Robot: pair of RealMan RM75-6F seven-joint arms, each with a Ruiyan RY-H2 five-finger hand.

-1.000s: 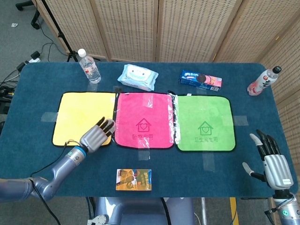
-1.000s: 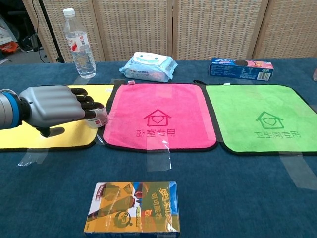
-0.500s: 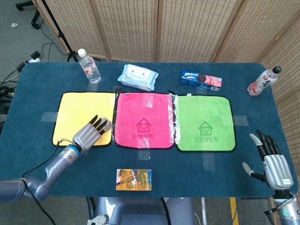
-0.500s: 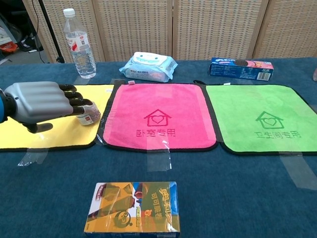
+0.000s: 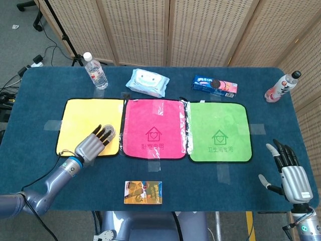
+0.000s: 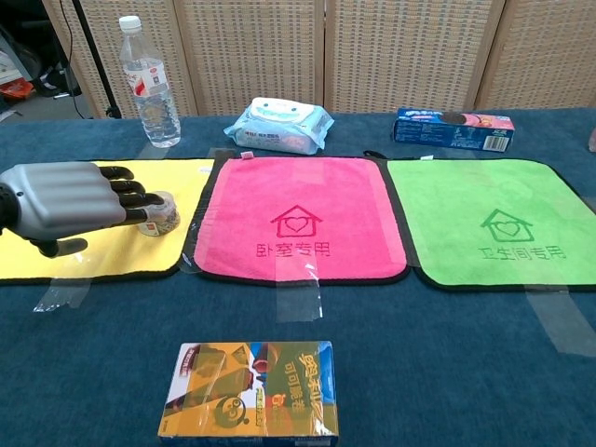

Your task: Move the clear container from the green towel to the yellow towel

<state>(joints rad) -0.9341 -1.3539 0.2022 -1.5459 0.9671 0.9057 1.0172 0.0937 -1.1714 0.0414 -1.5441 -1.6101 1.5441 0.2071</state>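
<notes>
The small clear container (image 5: pixel 109 133) (image 6: pixel 160 213) stands upright on the yellow towel (image 5: pixel 83 123) (image 6: pixel 191 180), close to its right edge. My left hand (image 5: pixel 93 144) (image 6: pixel 65 196) lies low over that towel with its fingers stretched out. The fingertips (image 6: pixel 138 198) reach the container's left side, while the thumb hangs apart below and grips nothing. The green towel (image 5: pixel 219 131) (image 6: pixel 494 219) at the right has nothing on it. My right hand (image 5: pixel 292 173) hovers at the table's front right corner with its fingers spread and nothing in it. The chest view does not show it.
A pink towel (image 5: pixel 154 128) lies between the two others. Along the back stand a water bottle (image 5: pixel 95 71), a wipes pack (image 5: pixel 147 82), a cookie box (image 5: pixel 214 85) and a pink bottle (image 5: pixel 281 87). A snack box (image 5: pixel 143 192) lies near the front edge.
My left hand has drawn back to the left over the yellow towel. The container shifted left with it and now shows beyond the fingertips. The right hand stayed put.
</notes>
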